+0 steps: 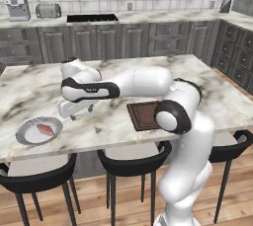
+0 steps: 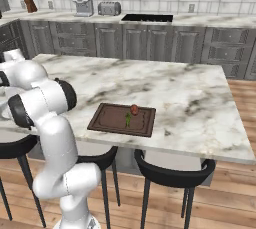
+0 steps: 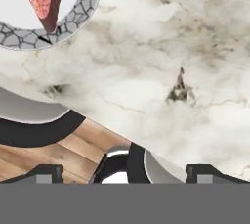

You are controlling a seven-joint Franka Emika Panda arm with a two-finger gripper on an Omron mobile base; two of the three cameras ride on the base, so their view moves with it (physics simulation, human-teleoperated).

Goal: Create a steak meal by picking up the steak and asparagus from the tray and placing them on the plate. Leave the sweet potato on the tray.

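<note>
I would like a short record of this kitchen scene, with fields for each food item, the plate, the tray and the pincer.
steak: lies on the plate
plate: on the marble island, near its front edge, left of the arm
asparagus: on the tray
sweet potato: on the tray, just behind the asparagus
tray: on the island, near its front edge
pincer: open, empty, above the counter between plate and tray
left to do: asparagus to the plate

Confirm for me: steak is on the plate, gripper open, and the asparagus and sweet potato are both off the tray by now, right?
Not quite. In the right base view the asparagus and sweet potato lie on the tray. The steak is on the plate, with the gripper open.
</note>
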